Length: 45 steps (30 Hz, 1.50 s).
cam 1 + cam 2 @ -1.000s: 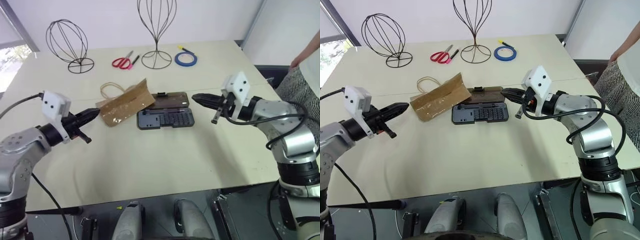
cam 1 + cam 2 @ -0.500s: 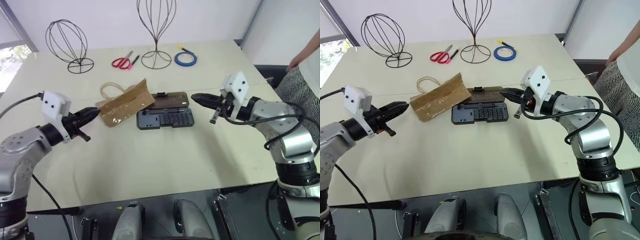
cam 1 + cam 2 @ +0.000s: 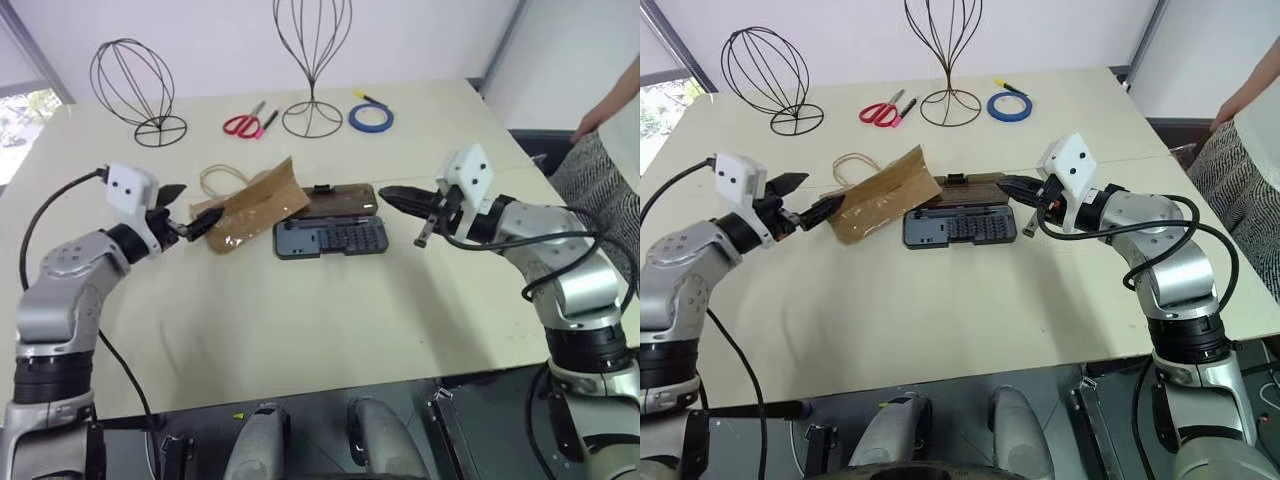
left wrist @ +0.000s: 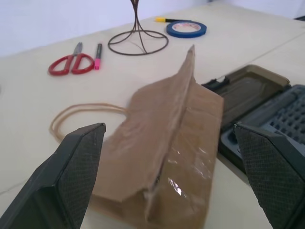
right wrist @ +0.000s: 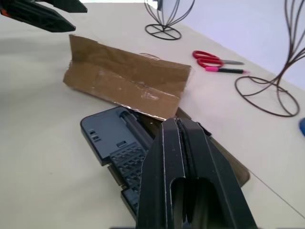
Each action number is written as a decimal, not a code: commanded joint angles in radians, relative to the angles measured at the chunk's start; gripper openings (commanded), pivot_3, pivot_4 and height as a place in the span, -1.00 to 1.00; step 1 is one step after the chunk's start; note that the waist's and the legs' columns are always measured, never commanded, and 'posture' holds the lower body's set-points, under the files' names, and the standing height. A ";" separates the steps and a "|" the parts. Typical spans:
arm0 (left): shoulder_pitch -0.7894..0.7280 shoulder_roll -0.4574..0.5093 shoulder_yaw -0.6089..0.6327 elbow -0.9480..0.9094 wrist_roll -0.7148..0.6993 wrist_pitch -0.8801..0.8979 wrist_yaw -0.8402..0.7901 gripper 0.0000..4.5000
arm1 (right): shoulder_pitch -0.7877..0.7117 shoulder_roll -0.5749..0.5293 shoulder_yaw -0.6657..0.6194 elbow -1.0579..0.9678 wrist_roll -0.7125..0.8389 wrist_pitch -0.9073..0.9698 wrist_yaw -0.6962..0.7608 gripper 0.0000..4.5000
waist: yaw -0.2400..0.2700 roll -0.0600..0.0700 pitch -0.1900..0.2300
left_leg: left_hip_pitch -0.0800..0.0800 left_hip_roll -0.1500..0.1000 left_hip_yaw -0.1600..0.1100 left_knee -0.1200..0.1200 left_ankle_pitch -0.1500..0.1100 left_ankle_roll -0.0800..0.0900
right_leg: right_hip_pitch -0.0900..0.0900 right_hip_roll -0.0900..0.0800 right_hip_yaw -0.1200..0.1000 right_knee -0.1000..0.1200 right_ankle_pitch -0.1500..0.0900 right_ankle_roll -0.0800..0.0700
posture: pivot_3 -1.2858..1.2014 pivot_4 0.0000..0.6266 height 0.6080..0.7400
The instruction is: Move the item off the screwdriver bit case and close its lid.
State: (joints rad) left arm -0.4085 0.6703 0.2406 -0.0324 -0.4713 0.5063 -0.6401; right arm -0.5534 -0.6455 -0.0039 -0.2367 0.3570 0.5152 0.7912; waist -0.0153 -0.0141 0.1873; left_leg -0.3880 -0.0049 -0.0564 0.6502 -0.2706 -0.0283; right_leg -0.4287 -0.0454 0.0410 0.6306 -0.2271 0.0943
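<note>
No readable text or labels anywhere.

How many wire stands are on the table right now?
2. A round dome-shaped wire stand sits at the far left of the table. A taller teardrop-shaped wire stand sits at the far middle, between the red scissors and the blue tape roll.

A: How is the left gripper (image 3: 803,199)?
B: Its two fingers stand wide apart, and it points level, toward the right.
A: And the right gripper (image 3: 1004,184)?
B: Fingers pressed together, pointing level toward the left.
</note>
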 commanded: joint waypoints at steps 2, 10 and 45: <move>-0.107 -0.024 -0.025 0.188 0.067 -0.111 -0.014 0.98 | 0.009 0.007 -0.019 -0.059 -0.002 -0.017 -0.028 -1.00 | 0.001 0.000 0.000 | 0.000 0.000 0.000 0.000 0.000 0.000 | 0.000 0.000 0.000 0.000 0.000 0.000 | 0.03 -0.52 1.00; -0.225 -0.083 -0.109 0.460 0.171 -0.264 -0.074 0.98 | 0.046 0.003 -0.034 -0.105 0.000 -0.005 -0.067 -1.00 | 0.002 0.000 0.000 | -0.001 -0.001 0.000 0.001 0.000 0.000 | 0.000 -0.001 0.000 0.000 0.000 0.000 | 0.03 -0.52 1.00; -0.151 -0.123 -0.120 0.397 0.255 -0.302 -0.039 0.37 | 0.052 0.000 -0.024 -0.104 -0.001 -0.006 -0.069 -1.00 | 0.002 0.000 0.000 | -0.001 -0.001 0.000 0.001 0.000 0.000 | 0.000 -0.001 0.000 0.001 0.000 0.000 | 0.03 -0.52 1.00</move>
State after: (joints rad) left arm -0.5337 0.5409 0.1113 0.3752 -0.2254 0.2271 -0.6873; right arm -0.4794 -0.6400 -0.0140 -0.3195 0.3562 0.5204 0.7225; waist -0.0136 -0.0142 0.1872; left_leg -0.3886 -0.0054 -0.0569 0.6510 -0.2706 -0.0283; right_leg -0.4291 -0.0460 0.0408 0.6319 -0.2268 0.0947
